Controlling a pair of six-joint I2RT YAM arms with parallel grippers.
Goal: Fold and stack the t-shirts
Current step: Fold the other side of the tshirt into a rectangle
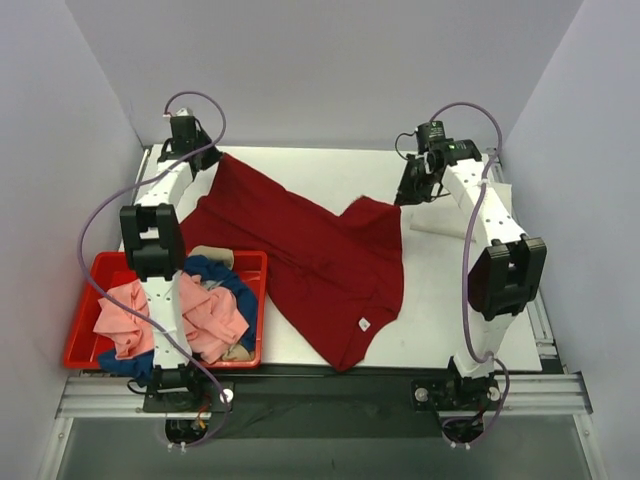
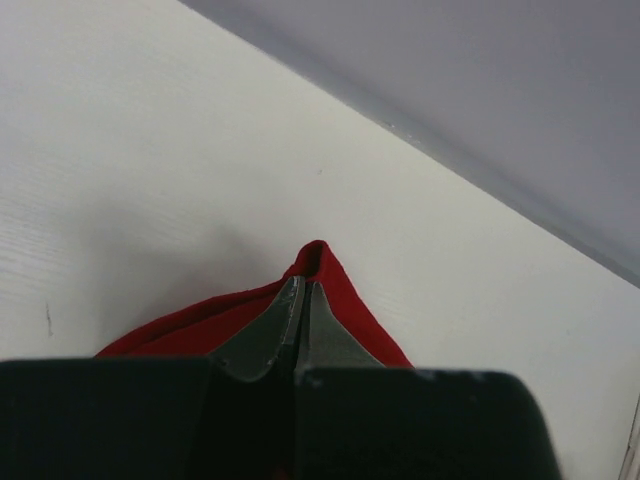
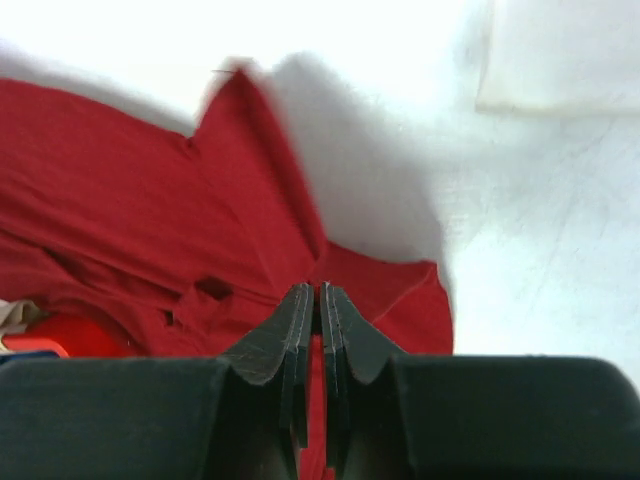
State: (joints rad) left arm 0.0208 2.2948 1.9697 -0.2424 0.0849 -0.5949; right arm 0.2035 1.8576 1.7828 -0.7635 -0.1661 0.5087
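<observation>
A dark red t-shirt (image 1: 310,255) lies spread slantwise across the white table, with its small white tag (image 1: 363,323) near the front. My left gripper (image 1: 207,157) is at the far left and is shut on one corner of the shirt (image 2: 345,300). Its closed fingertips (image 2: 303,282) pinch the cloth well above the table. My right gripper (image 1: 408,190) is at the far right and is shut on the shirt's other far corner (image 3: 400,290). Red cloth shows between its jaws (image 3: 318,290). Pink (image 1: 125,320), blue (image 1: 225,275) and beige (image 1: 210,253) shirts lie in a heap.
The heap sits in a red plastic bin (image 1: 80,330) at the front left, beside the left arm. A flat white cloth (image 1: 440,225) lies at the far right under the right arm and also shows in the right wrist view (image 3: 560,60). Grey walls enclose the table.
</observation>
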